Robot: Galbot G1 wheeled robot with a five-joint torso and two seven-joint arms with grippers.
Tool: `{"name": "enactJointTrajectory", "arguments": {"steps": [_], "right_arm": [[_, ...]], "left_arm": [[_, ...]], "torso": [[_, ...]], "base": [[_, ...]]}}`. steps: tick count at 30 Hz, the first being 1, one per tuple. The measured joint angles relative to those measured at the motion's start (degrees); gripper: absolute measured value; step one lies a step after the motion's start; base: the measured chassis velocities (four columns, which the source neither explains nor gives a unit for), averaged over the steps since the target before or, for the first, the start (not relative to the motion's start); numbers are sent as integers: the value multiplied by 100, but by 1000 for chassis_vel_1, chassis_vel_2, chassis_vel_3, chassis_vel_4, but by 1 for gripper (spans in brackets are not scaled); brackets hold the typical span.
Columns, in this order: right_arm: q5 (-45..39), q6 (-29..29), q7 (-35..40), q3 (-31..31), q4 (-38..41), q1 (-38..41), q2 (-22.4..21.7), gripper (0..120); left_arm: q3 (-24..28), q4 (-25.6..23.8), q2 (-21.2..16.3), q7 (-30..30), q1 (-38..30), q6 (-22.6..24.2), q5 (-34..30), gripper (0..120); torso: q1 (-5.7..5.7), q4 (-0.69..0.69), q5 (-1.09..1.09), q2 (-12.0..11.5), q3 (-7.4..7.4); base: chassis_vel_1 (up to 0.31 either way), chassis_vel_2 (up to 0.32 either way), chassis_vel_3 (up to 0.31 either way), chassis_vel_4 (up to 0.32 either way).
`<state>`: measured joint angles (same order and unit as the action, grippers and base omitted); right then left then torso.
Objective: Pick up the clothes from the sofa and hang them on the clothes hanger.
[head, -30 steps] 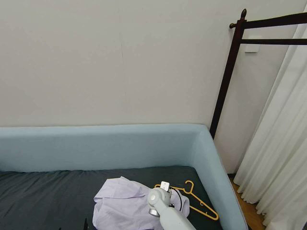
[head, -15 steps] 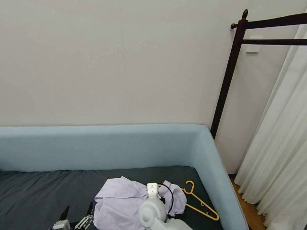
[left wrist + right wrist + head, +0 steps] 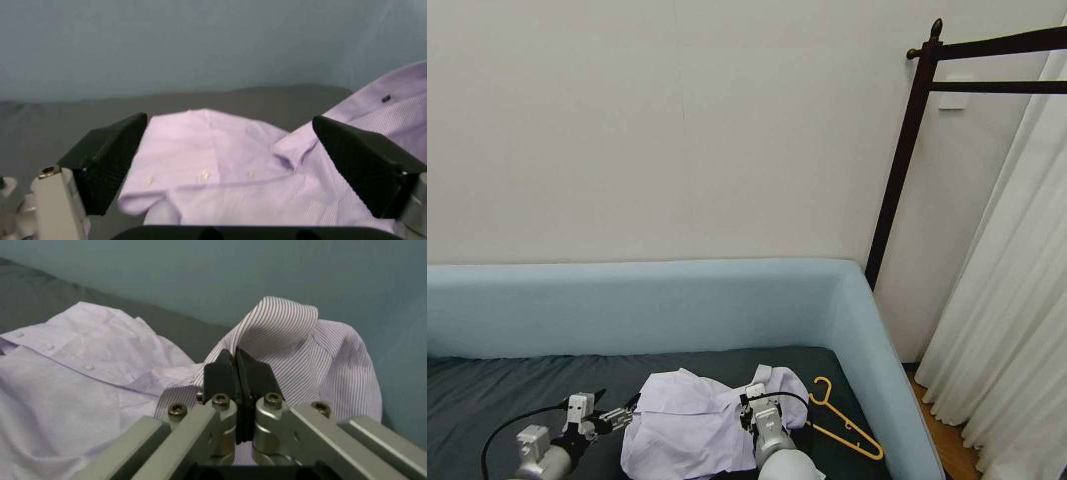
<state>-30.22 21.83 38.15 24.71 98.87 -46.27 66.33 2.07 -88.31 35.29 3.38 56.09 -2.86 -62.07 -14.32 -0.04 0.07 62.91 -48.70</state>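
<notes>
1. Pinching only a thin fold of the shirt point(image 3: 687, 430) on the sofa seat point(image 3: 507, 400), our closed right gripper point(image 3: 235, 356) may lose it when we lift.
2. Our left gripper point(image 3: 227, 125), spread wide at the shirt's edge, holds nothing, so loose fabric may drag.

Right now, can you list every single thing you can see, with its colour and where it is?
shirt: one, pale purple, crumpled on the sofa's dark seat
hanger: one, yellow, lying on the seat just right of the shirt
sofa: one, light blue sides with a dark grey seat, against the wall
clothes rack: one, dark brown, standing right of the sofa
curtain: one, white, at the far right
wall: one, off-white, behind everything
left gripper: one, black jaws open, at the shirt's left edge
right gripper: one, black jaws shut on a raised fold of the shirt
</notes>
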Motion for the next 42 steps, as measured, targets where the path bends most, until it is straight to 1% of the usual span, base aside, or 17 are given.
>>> {"name": "enactJointTrajectory", "arguments": {"steps": [1,2,4,5,6,8,9,11,12,13,14,17,22,26,32,35,42], "right_arm": [[0,0,0,0,0,0,0,0],[128,-85,-75,-22,32,-69,-65,0],[345,-195,-143,-79,67,-178,-156,0],[345,-195,-143,-79,67,-178,-156,0],[490,-252,-187,-126,98,-260,-201,0],[669,-328,-206,-233,164,-402,-285,0],[669,-328,-206,-233,164,-402,-285,0],[785,-369,-224,-372,243,-552,-347,0],[830,-384,-233,-421,266,-596,-364,0],[904,-411,-251,-484,298,-657,-393,0],[904,-411,-251,-484,298,-657,-393,0],[1048,-475,-281,-614,351,-781,-455,0],[1098,-488,-287,-648,373,-823,-481,0],[1168,-488,-277,-651,377,-807,-486,0],[1172,-481,-250,-651,392,-738,-536,0],[1159,-479,-241,-628,392,-705,-567,0],[1082,-458,-158,-562,333,-602,-523,0]], "left_arm": [[0,0,0,0,0,0,0,98],[401,288,37,243,-465,7,-165,97],[1022,862,243,771,-1134,-150,-266,95],[1022,862,243,771,-1134,-150,-266,95],[1472,1390,486,1347,-1597,-412,-281,95],[2066,2200,846,2206,-2229,-638,-456,93],[2066,2200,846,2206,-2229,-638,-456,93],[2491,2952,1221,3037,-2699,-638,-695,92],[2584,3145,1339,3120,-2805,-606,-746,93],[2684,3364,1522,3047,-2925,-543,-879,95],[2684,3364,1522,3047,-2925,-543,-879,95],[2693,3671,2005,2367,-3026,-316,-1290,95],[2710,3802,2242,1993,-3041,-191,-1367,96],[2836,4045,2545,1572,-3036,-6,-1385,98],[2931,4291,2676,1471,-3057,47,-1342,98],[2863,4477,2859,1464,-3044,48,-1265,97],[2772,4553,3033,1410,-2904,37,-1102,88]], "torso": [[0,0,0,0,0],[0,-1,3,0,0],[0,2,-1,0,0],[0,2,-1,0,0],[0,3,-2,0,0],[0,-1,-3,0,0],[0,-1,-3,0,0],[0,1,1,0,0],[0,2,0,-1,-1],[0,4,1,0,0],[0,4,1,0,0],[0,2,-1,0,0],[0,1,0,0,0],[1,2,0,0,0],[1,4,1,0,0],[1,2,-2,0,0],[1,1,-1,0,1]], "base": [[0,0,0,0],[0,0,0,0],[0,0,0,0],[0,0,0,0],[0,0,0,0],[0,0,0,0],[0,0,0,0],[0,0,0,0],[0,0,0,0],[0,0,0,0],[0,0,0,0],[0,0,0,0],[0,0,0,0],[0,0,0,0],[0,0,0,0],[0,0,0,0],[0,0,0,0]]}}
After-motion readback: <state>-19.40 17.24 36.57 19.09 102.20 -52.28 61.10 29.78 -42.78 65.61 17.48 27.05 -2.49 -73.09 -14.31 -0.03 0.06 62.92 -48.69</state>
